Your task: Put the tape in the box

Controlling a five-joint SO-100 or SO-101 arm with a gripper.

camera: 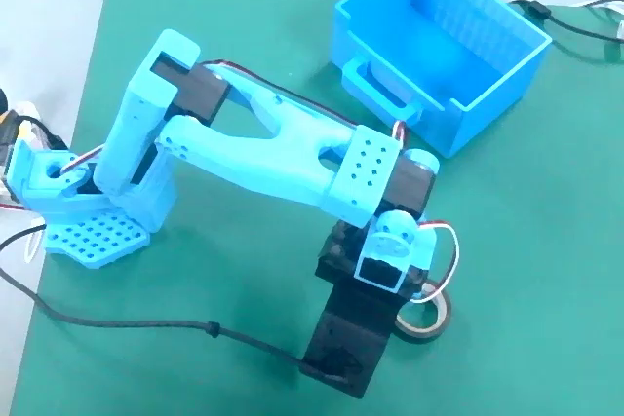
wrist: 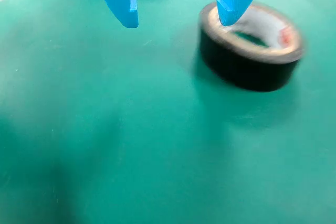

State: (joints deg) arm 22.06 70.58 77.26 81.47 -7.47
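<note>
In the fixed view, the blue arm (camera: pixel 263 143) reaches across the green table (camera: pixel 526 270) and bends down over the tape (camera: pixel 432 319), which lies flat toward the table's lower right part, half hidden by the wrist. The open blue box (camera: pixel 444 46) stands near the table's upper edge, well apart from the tape.

In the wrist view, the pincer (wrist: pixel 176 17) is spread and empty. Its right fingertip (wrist: pixel 231 9) overlaps the rim of the black roll of tape (wrist: pixel 252 64); the left fingertip (wrist: pixel 123 11) hangs over bare table (wrist: pixel 131 145).

green mat (camera: pixel 546 241) spread flat over a white tabletop (camera: pixel 49 36), white showing along the left and top edges in the fixed view. evenly lit, with soft shadows. black cable (camera: pixel 127 326) trailing across the mat's lower left.
</note>
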